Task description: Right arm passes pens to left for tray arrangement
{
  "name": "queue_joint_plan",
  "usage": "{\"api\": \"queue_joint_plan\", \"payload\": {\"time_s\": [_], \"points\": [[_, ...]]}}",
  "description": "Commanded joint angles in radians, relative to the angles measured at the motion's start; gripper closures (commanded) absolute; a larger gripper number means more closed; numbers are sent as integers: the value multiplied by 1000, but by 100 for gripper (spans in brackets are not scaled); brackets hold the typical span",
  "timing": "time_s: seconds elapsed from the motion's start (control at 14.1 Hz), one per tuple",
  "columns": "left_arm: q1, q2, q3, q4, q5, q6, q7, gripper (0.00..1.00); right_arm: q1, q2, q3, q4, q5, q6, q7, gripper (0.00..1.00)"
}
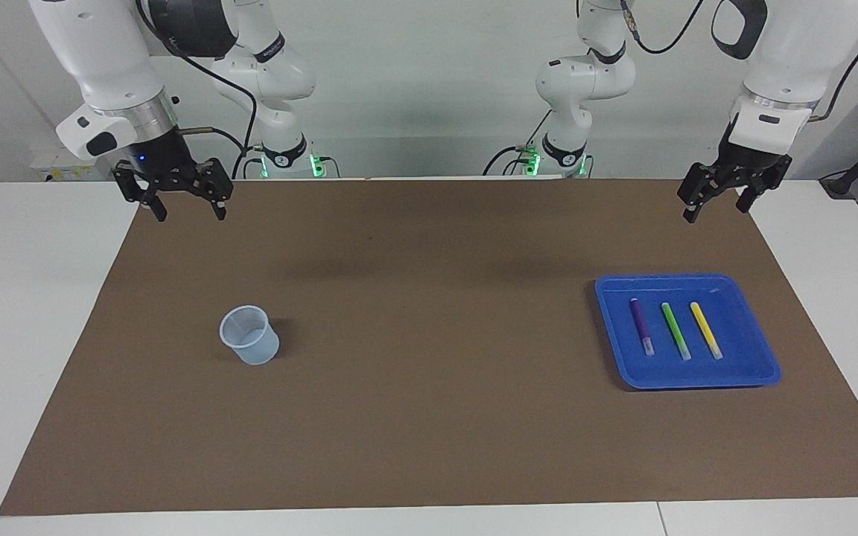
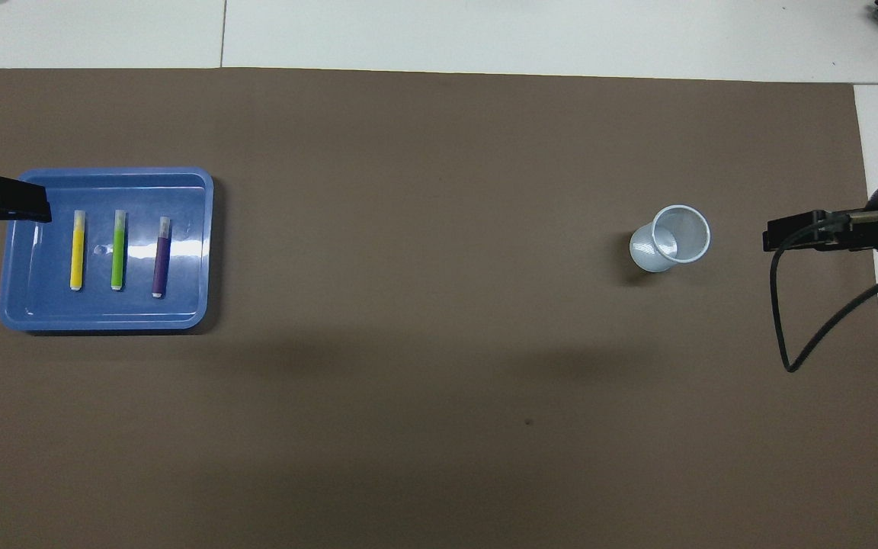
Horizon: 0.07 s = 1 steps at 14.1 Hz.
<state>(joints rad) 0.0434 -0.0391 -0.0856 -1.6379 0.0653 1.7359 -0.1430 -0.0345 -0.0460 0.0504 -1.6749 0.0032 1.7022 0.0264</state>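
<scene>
The blue tray [image 1: 743, 356] lies on the brown mat toward the left arm's end; it also shows in the overhead view [image 2: 187, 252]. In it lie the purple pen [image 1: 642, 326], the green pen [image 1: 675, 330] and the yellow pen [image 1: 705, 330], side by side and apart; the overhead view shows them as well, purple [image 2: 161, 257], green [image 2: 118, 250] and yellow [image 2: 77, 250]. My left gripper [image 1: 717, 208] hangs open and empty, raised above the mat's edge, apart from the tray. My right gripper [image 1: 188, 210] hangs open and empty at the right arm's end.
A small clear plastic cup [image 1: 250, 336] stands upright and empty on the mat toward the right arm's end, also seen in the overhead view [image 2: 671, 239]. The brown mat [image 1: 429, 357] covers most of the white table.
</scene>
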Motion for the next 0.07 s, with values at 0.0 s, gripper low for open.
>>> {"api": "queue_joint_plan", "payload": {"time_s": [0.0], "points": [[-8, -24, 10, -25, -12, -1, -7, 0, -13, -6, 6, -8, 12, -4, -2, 0]]}}
